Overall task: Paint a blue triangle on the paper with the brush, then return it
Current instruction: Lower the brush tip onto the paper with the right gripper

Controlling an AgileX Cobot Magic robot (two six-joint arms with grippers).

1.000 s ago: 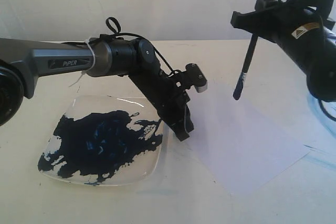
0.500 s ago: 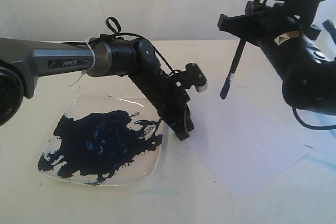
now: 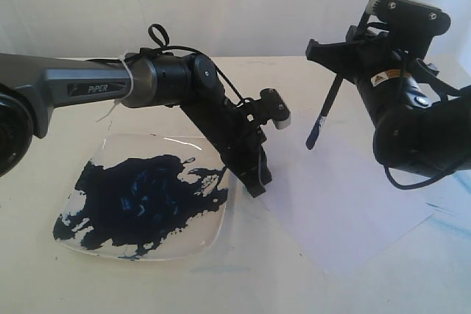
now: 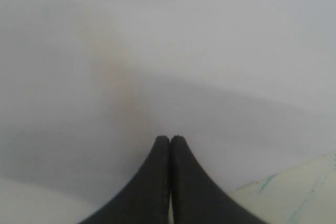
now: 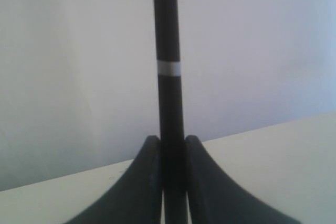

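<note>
The paper [image 3: 353, 196] lies flat on the table, right of centre. My left gripper [image 3: 255, 184] is shut, and its tips press down on the paper's left edge; the left wrist view shows the shut fingertips [image 4: 163, 145] over pale paper [image 4: 210, 51]. My right gripper [image 3: 335, 56] hovers above the paper's far side, shut on the brush [image 3: 330, 101]. The brush hangs tilted with its dark bristle tip [image 3: 313, 137] in the air over the paper. In the right wrist view the black shaft with a silver band [image 5: 168, 69] runs out from between the gripper [image 5: 172, 139] fingers. The blue triangle is not painted yet.
A square plate [image 3: 188, 237] smeared with dark blue paint sits at the front left, right beside the left gripper. Faint pale blue smears [image 3: 449, 215] mark the table past the paper's right corner. A white wall closes the back.
My right arm has swung left and turned, carrying the brush with it, so the bristle tip now hangs further left over the paper. The left arm has not moved.
</note>
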